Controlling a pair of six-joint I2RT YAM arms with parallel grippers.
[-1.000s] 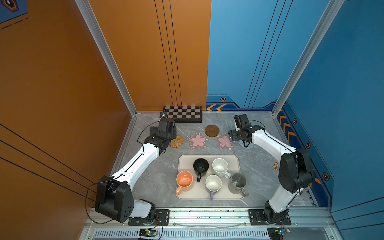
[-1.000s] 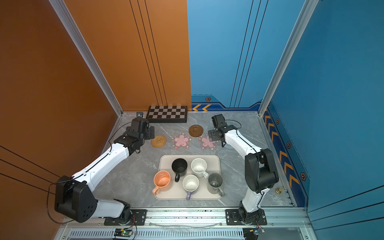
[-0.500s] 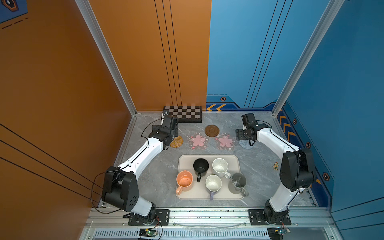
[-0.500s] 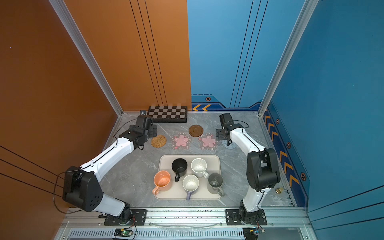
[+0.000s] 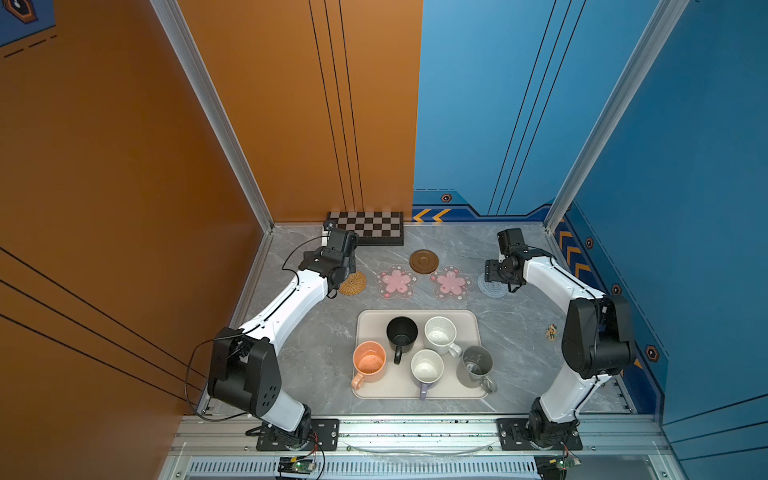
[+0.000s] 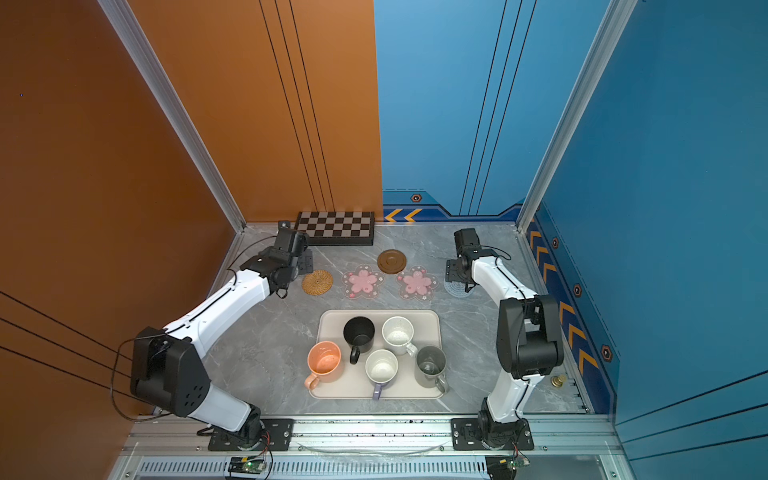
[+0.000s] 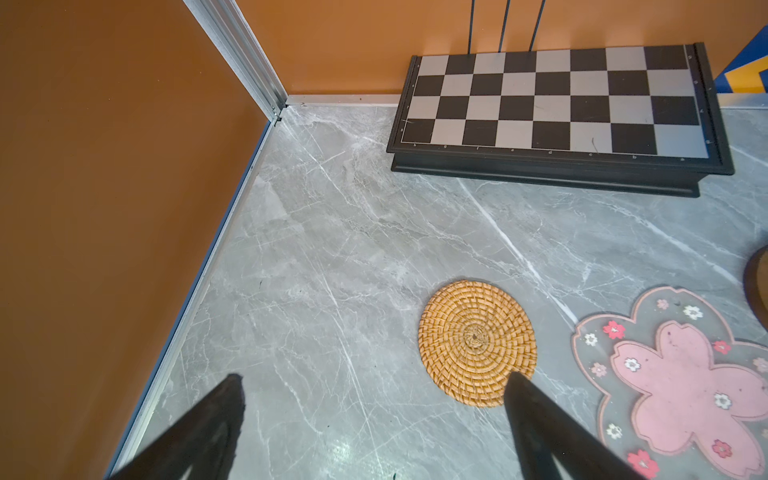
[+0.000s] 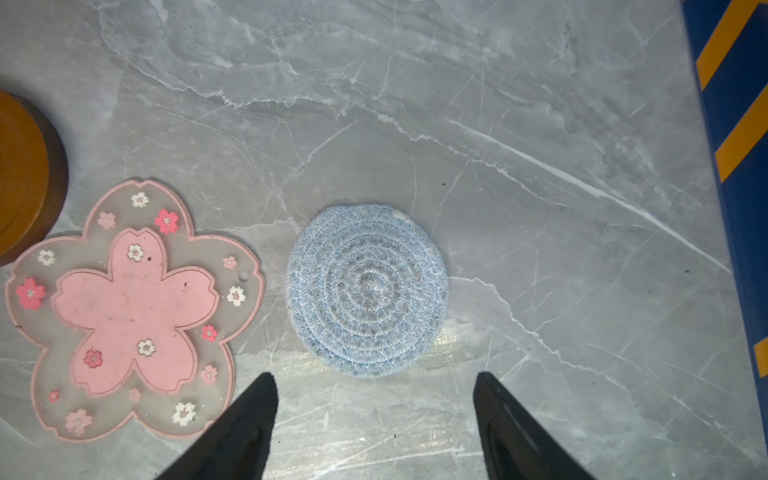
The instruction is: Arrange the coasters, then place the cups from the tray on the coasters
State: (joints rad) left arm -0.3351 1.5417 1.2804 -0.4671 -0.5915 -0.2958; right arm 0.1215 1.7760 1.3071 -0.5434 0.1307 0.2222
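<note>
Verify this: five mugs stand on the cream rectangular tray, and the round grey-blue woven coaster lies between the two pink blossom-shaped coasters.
One point is wrong. The round grey-blue woven coaster is not between the two pink blossom-shaped coasters; it lies at the row's right end, beyond the right-hand blossom, as a top view shows. The five mugs do stand on the cream rectangular tray.

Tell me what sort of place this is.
Probably a robot test cell: orange and blue panel walls on aluminium posts, two arms bolted to a metal rail, and staged props, a tray of mugs and coasters, on a marble-look tabletop.
</note>
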